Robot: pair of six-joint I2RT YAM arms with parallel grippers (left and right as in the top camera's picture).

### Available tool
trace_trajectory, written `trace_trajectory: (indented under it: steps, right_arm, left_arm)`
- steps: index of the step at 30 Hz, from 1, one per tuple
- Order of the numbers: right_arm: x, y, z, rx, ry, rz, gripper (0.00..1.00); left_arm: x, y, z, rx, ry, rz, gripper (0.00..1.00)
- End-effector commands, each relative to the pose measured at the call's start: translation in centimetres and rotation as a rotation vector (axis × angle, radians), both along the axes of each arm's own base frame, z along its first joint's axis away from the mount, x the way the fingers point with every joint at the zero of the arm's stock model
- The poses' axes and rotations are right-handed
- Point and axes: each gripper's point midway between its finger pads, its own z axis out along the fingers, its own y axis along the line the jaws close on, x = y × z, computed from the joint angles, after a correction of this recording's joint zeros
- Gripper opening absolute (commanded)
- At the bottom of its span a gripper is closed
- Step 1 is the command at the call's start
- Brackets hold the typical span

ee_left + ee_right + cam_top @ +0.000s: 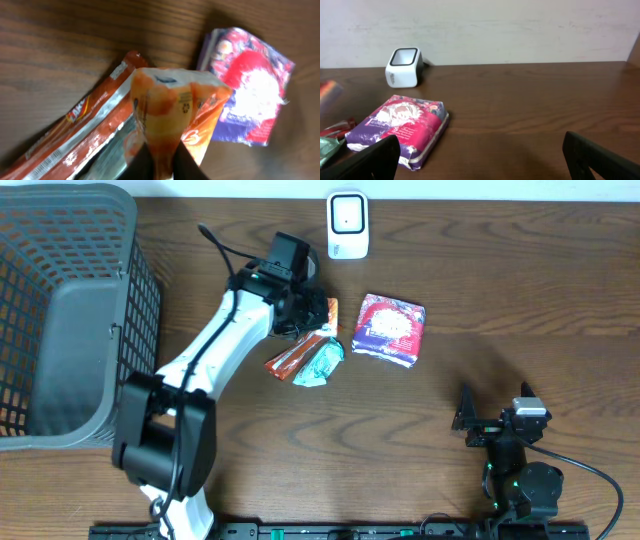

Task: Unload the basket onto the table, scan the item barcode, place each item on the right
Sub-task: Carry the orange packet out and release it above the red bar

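Left gripper is pinching the orange snack pouch by its seam, above the red wrapper and near the white barcode scanner. Best to turn the code side square to the scanner window and hold it steady (crinkled foil likely glares). Right gripper is spread wide and empty.

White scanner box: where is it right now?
Overhead view: the white scanner box stands at the far edge of the table, mid-width, beyond the purple packet.
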Motion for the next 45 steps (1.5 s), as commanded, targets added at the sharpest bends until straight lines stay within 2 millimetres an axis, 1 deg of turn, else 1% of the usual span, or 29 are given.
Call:
trace_trajectory:
  steps: [1, 2, 3, 5, 7, 9, 12, 14, 15, 16, 18, 20, 21, 24, 26, 29, 31, 33, 36, 45]
  right_arm:
    - [0.0, -0.5, -0.1, 0.01, 0.002, -0.021, 0.99]
    - [0.0, -0.5, -0.1, 0.01, 0.002, -0.021, 0.99]
    - [0.0, -0.5, -0.1, 0.01, 0.002, -0.021, 0.99]
    - [0.0, -0.5, -0.1, 0.01, 0.002, -0.021, 0.99]
    - [0.0, -0.5, -0.1, 0.01, 0.002, -0.021, 0.99]
    - [0.0, -0.5, -0.1, 0.01, 0.001, -0.021, 0.99]
    - [0.0, -0.5, -0.1, 0.01, 0.001, -0.021, 0.99]
    - [0.0, -0.5, -0.1, 0.01, 0.002, -0.021, 0.99]
    - [0.0, -0.5, -0.1, 0.01, 0.002, -0.021, 0.99]
    - [0.0, -0.5, -0.1, 0.01, 0.002, -0.021, 0.99]
    - [0.0, -0.5, -0.1, 0.01, 0.001, -0.021, 0.99]
    - [0.0, -0.5, -0.1, 0.01, 0.002, -0.021, 0.99]
    - [0.0, -0.5, -0.1, 0.01, 0.002, -0.021, 0.99]
    - [0.0, -0.5, -0.1, 0.01, 0.001, -0.021, 0.99]
    - [0.0, -0.5, -0.1, 0.01, 0.002, -0.021, 0.99]
    - [0.0, -0.5, -0.1, 0.01, 0.001, -0.021, 0.99]
    - [0.0, -0.5, -0.1, 0.01, 0.002, -0.021, 0.99]
    - [0.0, -0.5, -0.1, 0.01, 0.002, -0.021, 0.99]
    - [0.0, -0.8, -0.1, 0.001, 0.001, -0.041, 0.99]
    - [0.0, -0.8, -0.1, 0.001, 0.002, -0.038, 0.99]
  left_arm:
    - [0.4, -0.7, -0.1, -0.01, -0.015, -0.007, 0.34]
    - [0.4, -1.0, 0.1, -0.027, -0.016, -0.014, 0.41]
    - [0.3, -1.6, 0.4, -0.06, -0.017, -0.029, 0.45]
    - [0.1, -2.9, 1.4, -0.136, -0.019, -0.065, 0.57]
    - [0.0, -3.7, 2.7, -0.203, -0.027, -0.094, 0.61]
    - [0.3, -3.5, 3.7, -0.221, -0.047, -0.092, 0.65]
    - [0.9, -2.1, 6.1, -0.235, -0.098, -0.065, 0.66]
    - [1.1, -0.7, 7.9, -0.242, -0.129, -0.038, 0.73]
    - [1.1, 0.1, 8.6, -0.242, -0.137, -0.022, 0.77]
    - [0.9, 1.0, 9.4, -0.238, -0.141, -0.002, 0.78]
    - [0.1, 2.8, 10.2, -0.228, -0.119, 0.033, 0.82]
    - [-0.9, 4.6, 10.3, -0.204, -0.074, 0.073, 0.86]
    - [-1.5, 5.7, 10.0, -0.176, -0.046, 0.102, 0.87]
    - [-3.0, 8.9, 8.4, -0.063, 0.04, 0.186, 0.97]
    - [-4.1, 11.3, 7.2, 0.034, 0.099, 0.24, 0.98]
    - [-5.1, 13.7, 6.2, 0.155, 0.135, 0.287, 0.98]
    - [-5.2, 14.3, 6.1, 0.194, 0.133, 0.299, 0.98]
    - [-5.1, 14.6, 6.0, 0.208, 0.128, 0.304, 0.98]
    - [-5.1, 14.6, 6.0, 0.209, 0.128, 0.305, 0.98]
    - [-5.1, 14.6, 6.0, 0.209, 0.128, 0.305, 0.98]
